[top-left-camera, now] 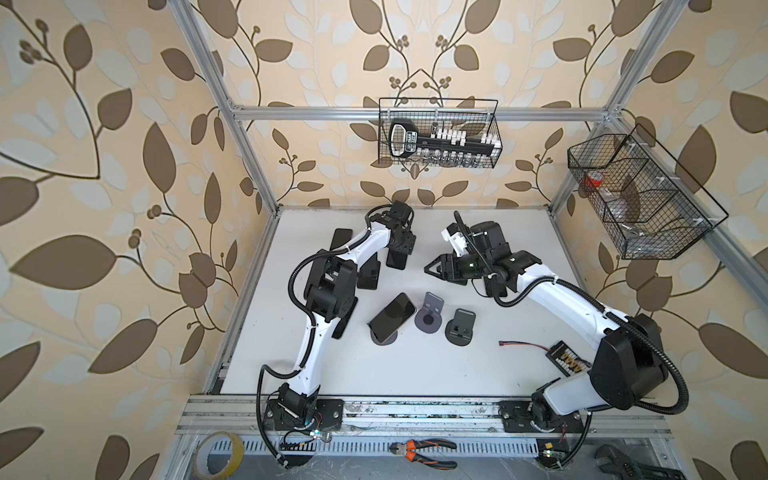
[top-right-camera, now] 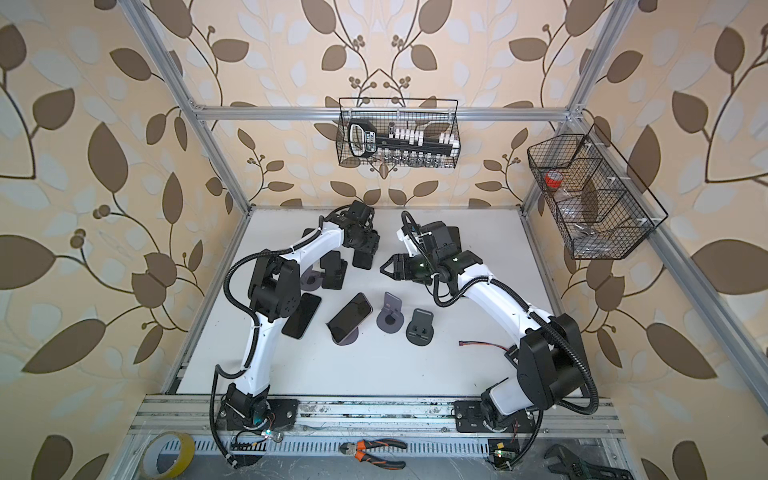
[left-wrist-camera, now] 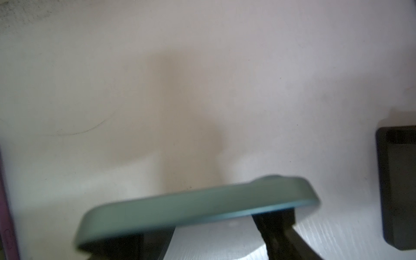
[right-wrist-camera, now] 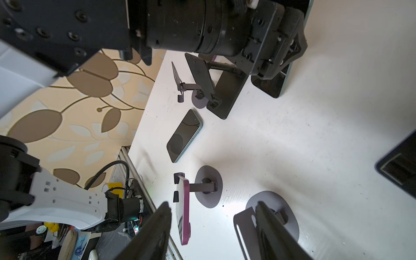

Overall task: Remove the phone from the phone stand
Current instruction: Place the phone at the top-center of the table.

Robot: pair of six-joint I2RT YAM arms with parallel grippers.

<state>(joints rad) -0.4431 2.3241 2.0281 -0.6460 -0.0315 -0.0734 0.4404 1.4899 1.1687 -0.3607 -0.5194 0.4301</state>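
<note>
Blue-green flat phone (left-wrist-camera: 198, 207) is held tight under the left gripper (top-left-camera: 400, 248), long end down, beside a black stand (top-left-camera: 369, 272).

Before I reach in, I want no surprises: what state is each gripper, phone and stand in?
Left gripper: shut on teal phone, held upright.
Right gripper: open, empty.
Purple phone: resting on its stand.
Flat phone: lying screen up, off any stand.
Grey stand: empty.
Black stand: empty.

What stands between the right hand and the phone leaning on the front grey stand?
Nothing visible. Bare table lies between the right hand and the phone; an empty stand sits just beside that path.
</note>
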